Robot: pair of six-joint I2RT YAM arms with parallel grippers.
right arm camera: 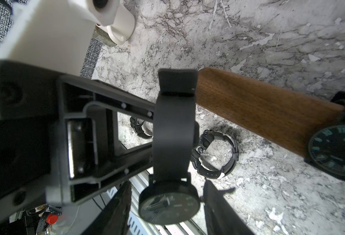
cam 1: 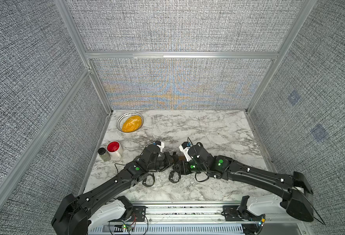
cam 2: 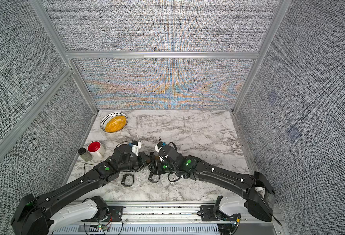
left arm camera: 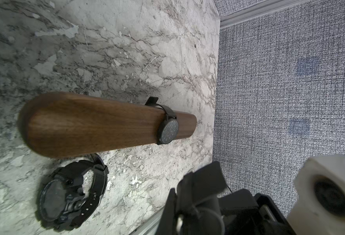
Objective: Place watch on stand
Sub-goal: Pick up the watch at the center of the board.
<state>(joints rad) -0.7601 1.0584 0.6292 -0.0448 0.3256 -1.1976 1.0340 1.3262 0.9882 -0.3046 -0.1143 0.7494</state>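
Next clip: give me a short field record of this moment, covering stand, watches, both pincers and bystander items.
stand: wooden bar on the marble table
mounted watch: strapped round one end of the bar
held watch: off the table at the bar's other end, strap in the left pincer
left pincer: shut on that strap
right pincer: open, fingers flanking the held watch's face
loose watches: two chunky black ones lying on the table
bystanders: mug, jar, bowl along the table's left side
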